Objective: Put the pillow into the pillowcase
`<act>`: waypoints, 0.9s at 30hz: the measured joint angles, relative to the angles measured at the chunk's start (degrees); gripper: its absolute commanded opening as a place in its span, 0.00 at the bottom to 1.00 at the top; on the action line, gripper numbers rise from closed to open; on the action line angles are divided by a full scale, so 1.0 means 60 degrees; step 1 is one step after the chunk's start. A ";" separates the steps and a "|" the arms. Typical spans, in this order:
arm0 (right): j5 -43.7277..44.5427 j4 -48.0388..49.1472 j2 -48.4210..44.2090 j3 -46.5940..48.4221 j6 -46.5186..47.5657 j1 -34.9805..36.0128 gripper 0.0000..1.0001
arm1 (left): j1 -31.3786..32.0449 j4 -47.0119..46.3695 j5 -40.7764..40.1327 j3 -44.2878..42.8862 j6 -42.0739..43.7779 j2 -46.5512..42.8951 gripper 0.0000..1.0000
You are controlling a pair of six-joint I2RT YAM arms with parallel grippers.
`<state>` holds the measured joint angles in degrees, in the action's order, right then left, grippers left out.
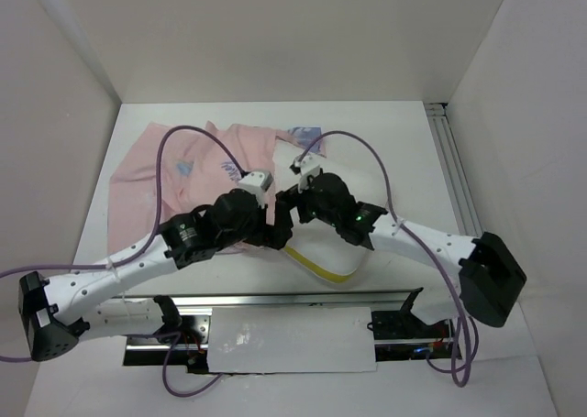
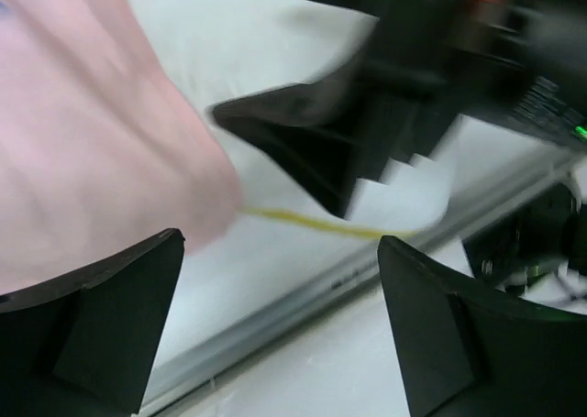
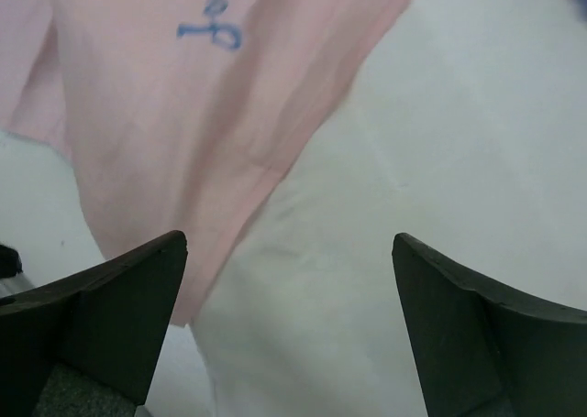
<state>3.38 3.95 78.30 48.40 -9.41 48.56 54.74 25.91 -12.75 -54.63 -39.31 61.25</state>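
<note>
Under left gripper and right gripper, pillow, pillowcase partly covering

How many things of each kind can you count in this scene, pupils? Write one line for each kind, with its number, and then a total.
Pillow: 1
Pillowcase: 1
Robot hands: 2, the left hand and the right hand, both open
Total: 4
</note>
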 measured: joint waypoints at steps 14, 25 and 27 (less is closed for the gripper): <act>-0.0528 -0.1464 0.0987 0.2881 0.1129 -0.4044 1.00 | -0.3799 0.1610 -0.0721 -0.7923 0.1858 0.7049 0.97; -0.2499 -0.2208 0.3723 0.4980 0.3180 -0.5180 1.00 | -0.4302 0.2747 -0.2612 -1.2885 0.2878 1.2455 0.99; -0.2849 -0.2306 0.4011 0.5220 0.3399 -0.5293 1.00 | -0.4342 0.2419 -0.2626 -1.2484 0.3024 1.2455 0.99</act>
<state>-13.72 -9.89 102.37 79.72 10.98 16.80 28.69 40.42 -28.51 -129.54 -21.17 135.98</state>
